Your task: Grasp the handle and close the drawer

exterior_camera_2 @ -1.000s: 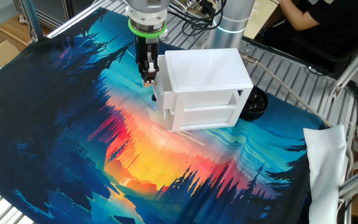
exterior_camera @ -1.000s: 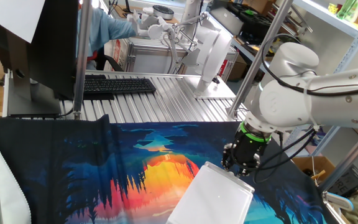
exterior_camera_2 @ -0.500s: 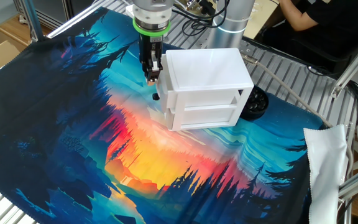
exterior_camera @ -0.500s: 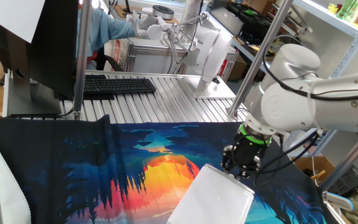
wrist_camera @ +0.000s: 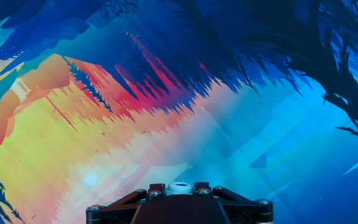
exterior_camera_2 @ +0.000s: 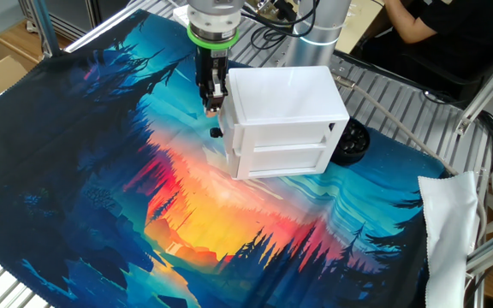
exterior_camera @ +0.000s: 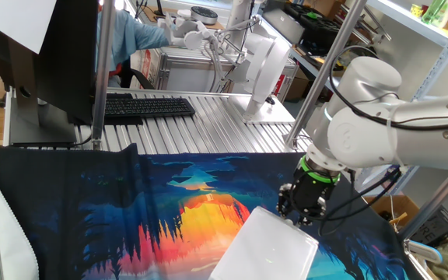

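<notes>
The white box (exterior_camera_2: pixel 285 120) is sitting on a sunset-printed cloth (exterior_camera_2: pixel 144 188) covering the bench (exterior_camera: pixel 208 124). The drawer (exterior_camera_2: pixel 229 141) is lying at the box's left end, its front nearly flush with the box. The gripper (exterior_camera_2: pixel 215 109) is pointing straight down right against that front, and its black fingers (wrist_camera: pixel 151 191) are clenched on the handle (wrist_camera: pixel 179 187), a small white nub showing between them in the hand view.
</notes>
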You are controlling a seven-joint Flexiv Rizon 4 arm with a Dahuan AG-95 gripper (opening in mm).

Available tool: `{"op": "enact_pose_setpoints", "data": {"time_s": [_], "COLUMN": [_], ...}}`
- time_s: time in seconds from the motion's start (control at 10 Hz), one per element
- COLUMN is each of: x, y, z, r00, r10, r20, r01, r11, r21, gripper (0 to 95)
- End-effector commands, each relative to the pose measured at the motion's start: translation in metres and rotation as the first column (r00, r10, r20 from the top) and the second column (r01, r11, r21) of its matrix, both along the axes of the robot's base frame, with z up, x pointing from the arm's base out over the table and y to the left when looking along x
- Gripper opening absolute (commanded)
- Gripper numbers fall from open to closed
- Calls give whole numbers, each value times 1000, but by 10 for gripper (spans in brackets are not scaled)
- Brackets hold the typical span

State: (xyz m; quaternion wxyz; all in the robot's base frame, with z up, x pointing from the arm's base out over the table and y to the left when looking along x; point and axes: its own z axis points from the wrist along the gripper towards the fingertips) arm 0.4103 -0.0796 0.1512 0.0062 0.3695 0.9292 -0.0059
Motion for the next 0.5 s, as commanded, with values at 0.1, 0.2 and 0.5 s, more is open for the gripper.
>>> {"op": "enact_pose_setpoints", "data": {"time_s": [0.1,0.2,0.5], "x": [-1,-3,-8], "y": [1,2,5], "z": [0,-1,-1], "r00": [1000,1000,1000], "r10": [-6,-6,-14], "r20": [-4,-5,-7], "r01": [6,6,14], "r11": [1000,1000,1000], "r21": [2,1,1], "gripper": [0,0,0]}}
